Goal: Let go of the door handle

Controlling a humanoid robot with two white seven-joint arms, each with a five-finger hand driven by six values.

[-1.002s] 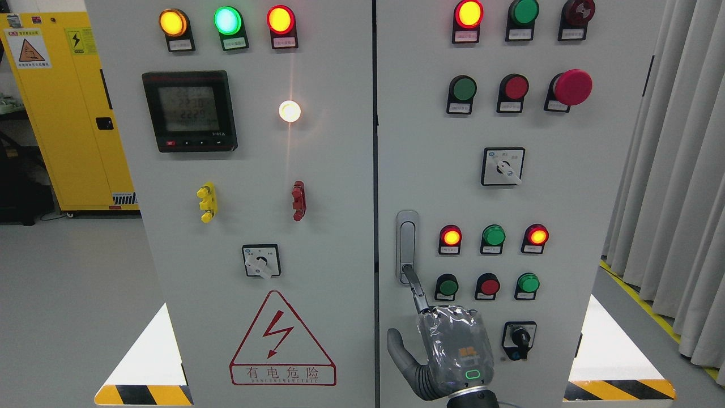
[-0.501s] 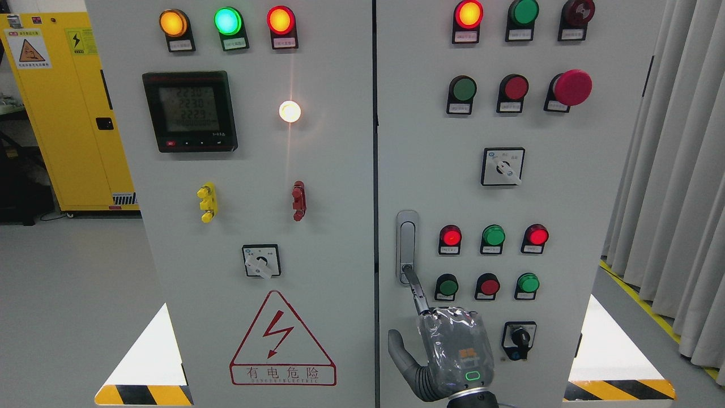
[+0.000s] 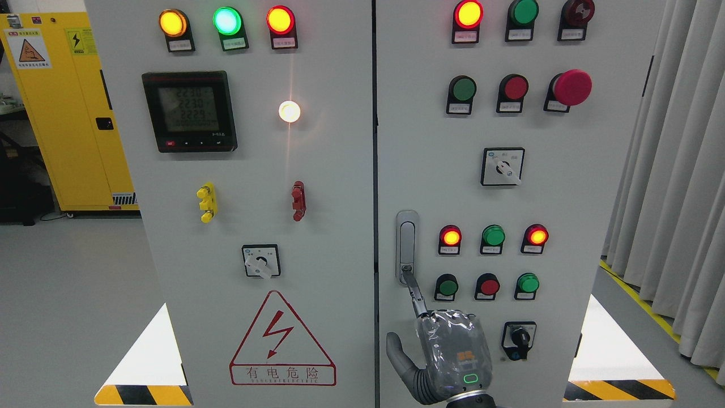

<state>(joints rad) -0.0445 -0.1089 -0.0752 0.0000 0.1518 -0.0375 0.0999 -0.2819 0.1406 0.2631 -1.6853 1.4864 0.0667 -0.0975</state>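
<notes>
Silver metal marks the door handle (image 3: 406,241) — a slim upright lever set in a rounded plate at the left edge of the cabinet's right door (image 3: 572,209), just beside the seam between the two doors. It lies flush in its plate, and the small round lock sits at its lower end.

My right hand (image 3: 448,351) comes up from the bottom edge, back toward the camera, wrapped in clear plastic with a green light glowing near the wrist. The index finger (image 3: 415,296) is stretched straight, up and to the left, and its tip meets the very bottom of the handle at the lock. The thumb (image 3: 396,356) stands spread out to the left, apart from the panel's fittings. Nothing is clasped — the hand is closed apart from the index finger and thumb, only that one fingertip in contact. The remaining fingers are hidden behind the back of the hand.

To the right of my finger sits a dark green button (image 3: 447,286), and a black rotary switch (image 3: 518,341) lies just right of my knuckles.
</notes>
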